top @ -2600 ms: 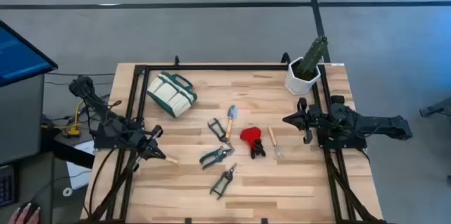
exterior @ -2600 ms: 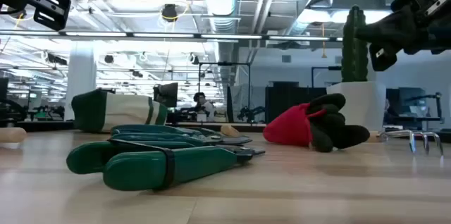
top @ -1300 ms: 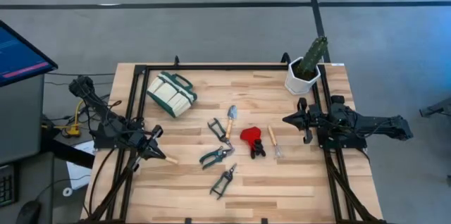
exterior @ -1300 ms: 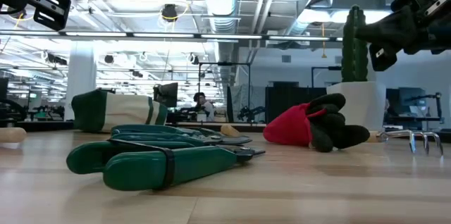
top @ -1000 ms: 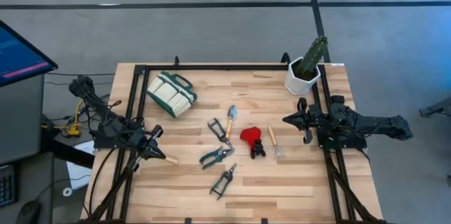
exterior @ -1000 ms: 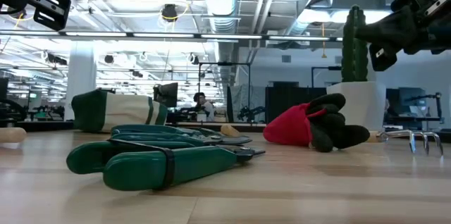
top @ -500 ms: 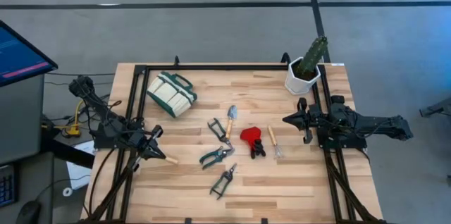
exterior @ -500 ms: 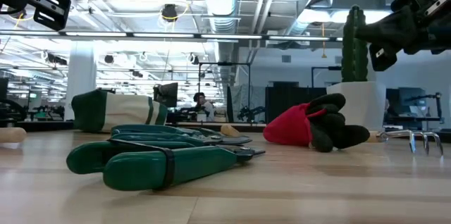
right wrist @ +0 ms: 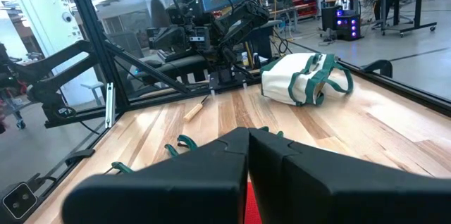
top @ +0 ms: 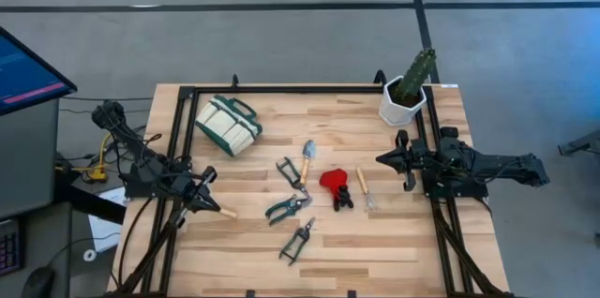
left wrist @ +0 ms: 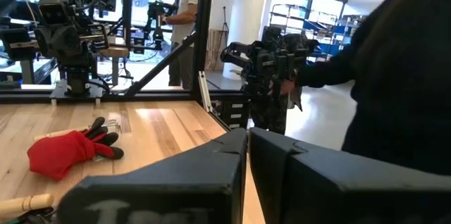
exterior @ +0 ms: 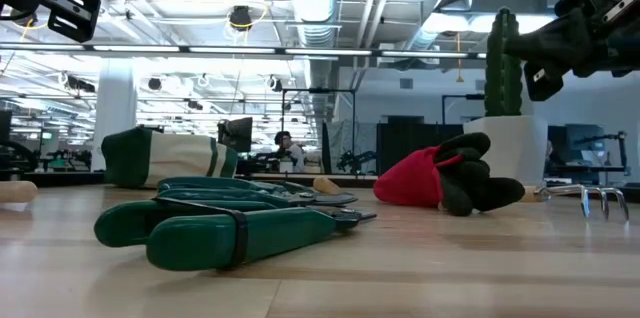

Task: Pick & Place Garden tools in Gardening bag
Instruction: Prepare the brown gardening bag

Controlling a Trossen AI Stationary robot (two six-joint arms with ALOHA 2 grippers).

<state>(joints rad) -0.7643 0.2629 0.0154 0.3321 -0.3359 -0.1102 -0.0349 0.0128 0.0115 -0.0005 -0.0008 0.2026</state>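
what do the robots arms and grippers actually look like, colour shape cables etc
Both arms are matte black, built of chunky jointed segments. The left arm trails a bundle of black cables near its base. Each ends in a two-finger gripper: the left gripper and the right gripper have broad, flat, angular black fingers. Raised lettering is visible on one of the left gripper's fingers.

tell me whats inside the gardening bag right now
Nothing shows inside the gardening bag. It lies on its side near the table's far left corner, and no view looks into its opening. The tools lie on the table.
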